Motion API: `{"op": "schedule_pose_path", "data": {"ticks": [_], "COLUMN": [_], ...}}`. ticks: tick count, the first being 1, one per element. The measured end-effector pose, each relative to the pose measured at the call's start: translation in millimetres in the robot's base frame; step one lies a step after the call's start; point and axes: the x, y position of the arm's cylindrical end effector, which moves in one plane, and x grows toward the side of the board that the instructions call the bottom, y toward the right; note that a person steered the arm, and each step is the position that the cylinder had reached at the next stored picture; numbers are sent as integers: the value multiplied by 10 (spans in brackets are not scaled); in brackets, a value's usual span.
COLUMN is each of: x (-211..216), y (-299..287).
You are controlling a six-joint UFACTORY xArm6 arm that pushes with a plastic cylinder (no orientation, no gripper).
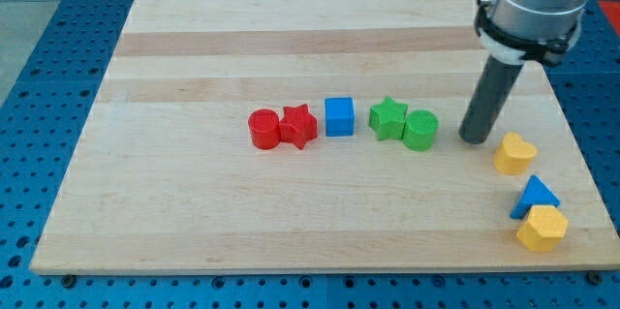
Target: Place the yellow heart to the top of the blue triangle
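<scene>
The yellow heart lies on the wooden counter toward the view's top and slightly to the left of the blue triangle, apart from it. A yellow hexagon touches the triangle on its bottom side. My tip stands just left of the heart, with no gripper on the rod. Farther left of the heart sit a green cylinder, green star, blue cube, red star and red cylinder.

Single high front view over board
</scene>
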Motion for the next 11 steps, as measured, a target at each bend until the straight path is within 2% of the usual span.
{"op": "schedule_pose_path", "data": {"ticks": [6, 8, 10, 11], "x": [75, -149, -44, 202], "y": [340, 405, 612, 612]}}
